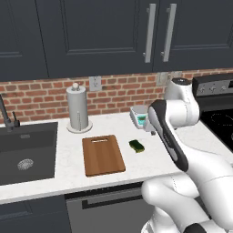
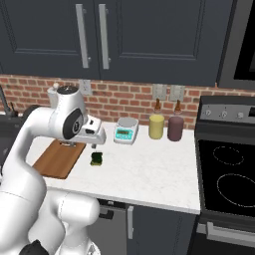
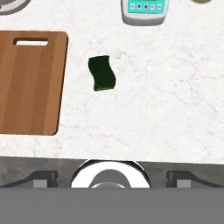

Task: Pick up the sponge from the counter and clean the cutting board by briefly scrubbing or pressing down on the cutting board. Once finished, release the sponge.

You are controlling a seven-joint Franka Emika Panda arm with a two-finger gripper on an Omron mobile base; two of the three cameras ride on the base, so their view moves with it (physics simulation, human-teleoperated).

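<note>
**Tool open above the table, sponge lying free beside the board**

The tool point(image 3: 112, 177) hangs over the white table point(image 3: 175, 109) with its jaws spread wide and nothing between them; its two dark fingertips point(image 3: 41, 178) stand far apart at the bottom of the hand view. In the right base view the tool point(image 2: 93, 141) sits at the end of the bent white arm, above the sponge point(image 2: 96, 158) and clear of it.

The sponge point(image 3: 102, 73), dark green, lies flat on the table, untouched. It is just beside the long right edge of the board point(image 3: 30, 83), with a strip of bare stone between them. The board is brown wood, flat on the table, its slot handle at the short edge towards the wall.

Behind the sponge, near the brick wall, stands a scale point(image 3: 144, 11) with a pale green face. To the right of it in the right base view are a yellow bottle point(image 2: 156, 124) and a dark red bottle point(image 2: 175, 126), side by side. Left of the board in the left base view is a paper towel roll point(image 1: 78, 109), then the sink point(image 1: 27, 152). A stove point(image 2: 226, 169) borders the table on the right.
</note>
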